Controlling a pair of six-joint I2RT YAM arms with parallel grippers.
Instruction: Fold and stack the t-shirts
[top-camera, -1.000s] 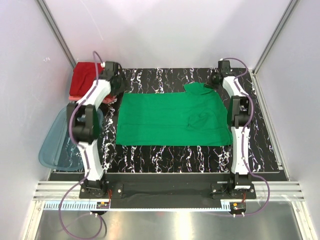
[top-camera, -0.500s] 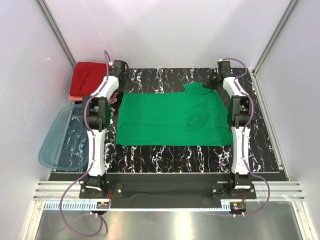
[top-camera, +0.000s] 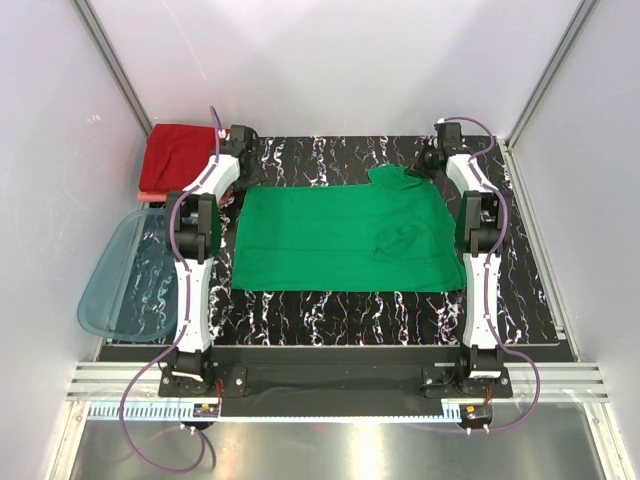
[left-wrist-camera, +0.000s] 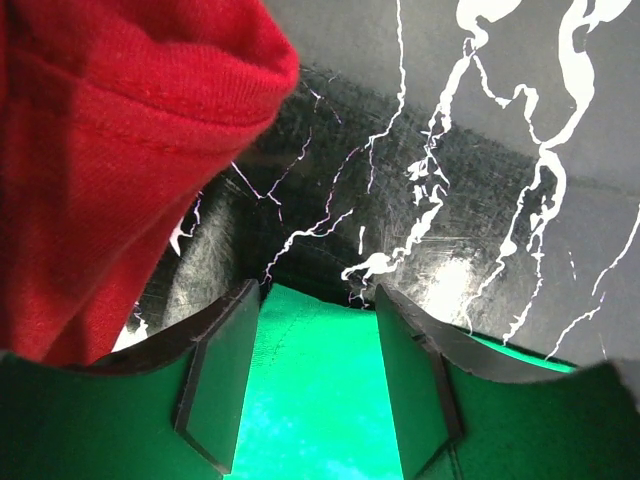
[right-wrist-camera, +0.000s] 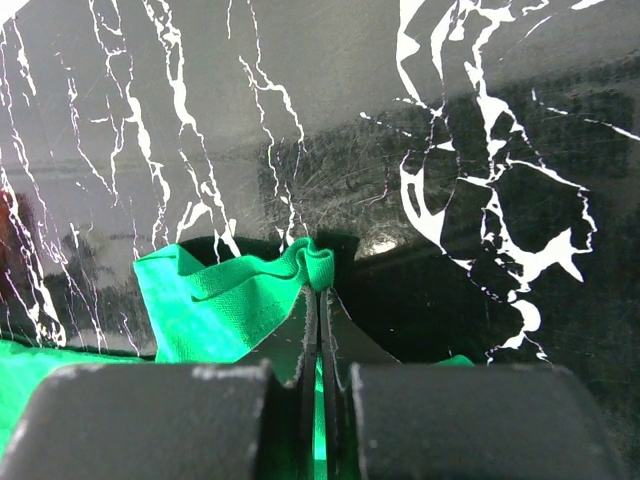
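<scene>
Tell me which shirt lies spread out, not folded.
The green t-shirt, spread flat in the middle. The red shirt sits folded at the far-left corner.

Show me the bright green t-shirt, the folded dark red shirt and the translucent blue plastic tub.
bright green t-shirt (top-camera: 320, 245): top view, middle of body
folded dark red shirt (top-camera: 170, 158): top view, top face
translucent blue plastic tub (top-camera: 103, 288): top view, left wall
</scene>
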